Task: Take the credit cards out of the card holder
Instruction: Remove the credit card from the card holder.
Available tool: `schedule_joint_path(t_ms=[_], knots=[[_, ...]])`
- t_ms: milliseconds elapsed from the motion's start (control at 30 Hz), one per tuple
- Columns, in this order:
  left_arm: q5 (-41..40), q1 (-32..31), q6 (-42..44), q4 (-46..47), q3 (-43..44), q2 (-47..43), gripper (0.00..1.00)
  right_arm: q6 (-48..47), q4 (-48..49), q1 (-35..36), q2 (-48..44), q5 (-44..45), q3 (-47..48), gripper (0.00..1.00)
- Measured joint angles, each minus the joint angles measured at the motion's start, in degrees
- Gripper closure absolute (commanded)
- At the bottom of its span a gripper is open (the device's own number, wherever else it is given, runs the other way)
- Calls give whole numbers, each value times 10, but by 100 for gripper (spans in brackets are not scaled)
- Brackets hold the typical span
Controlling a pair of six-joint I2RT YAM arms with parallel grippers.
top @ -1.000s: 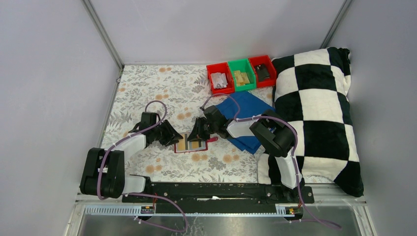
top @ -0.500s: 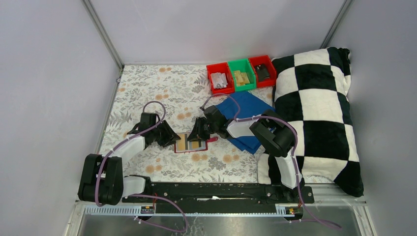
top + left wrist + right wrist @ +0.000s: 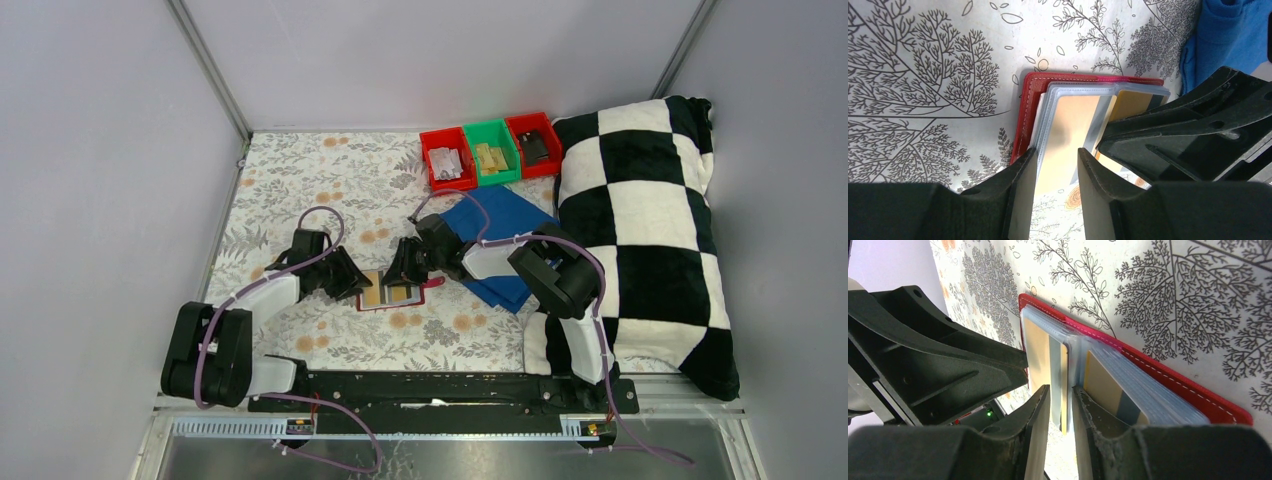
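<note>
The red card holder (image 3: 392,293) lies open on the floral cloth, its red edge (image 3: 1028,110) and clear sleeves facing up. In the sleeves a tan credit card (image 3: 1073,120) with a grey stripe sits beside a gold one (image 3: 1133,102). My left gripper (image 3: 358,285) is at the holder's left end. Its jaws (image 3: 1055,162) stand apart over the tan card's face and grip nothing. My right gripper (image 3: 402,275) is over the holder's right half. In the right wrist view its jaws (image 3: 1060,390) are narrowly apart above the striped card (image 3: 1038,350), beside the other sleeve stack (image 3: 1100,385).
A blue cloth (image 3: 500,235) lies just right of the holder, under the right arm. A red bin (image 3: 446,160), a green bin (image 3: 492,150) and another red bin (image 3: 533,143) stand at the back. A checkered pillow (image 3: 650,230) fills the right side.
The left arm has shifted slightly to the right, toward the holder. The holder, the cards and the right gripper stay where they were.
</note>
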Motion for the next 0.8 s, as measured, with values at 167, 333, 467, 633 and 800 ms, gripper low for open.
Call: schedule_joint_path(t_ms=[167,333,467,633,800], knots=[[4,-1,-1,13,0,10,60,0,0,-2,0,0,0,77],[10,-1,-2,24,0,18,61,8,30,-7,0,0,-21,89],[12,-2,-3,31,0,22,61,25,85,-11,0,-9,-49,98],[12,-4,-4,34,0,24,61,31,120,-14,0,-14,-67,100],[15,-6,-14,40,0,30,61,23,136,-14,-11,-14,-87,100]])
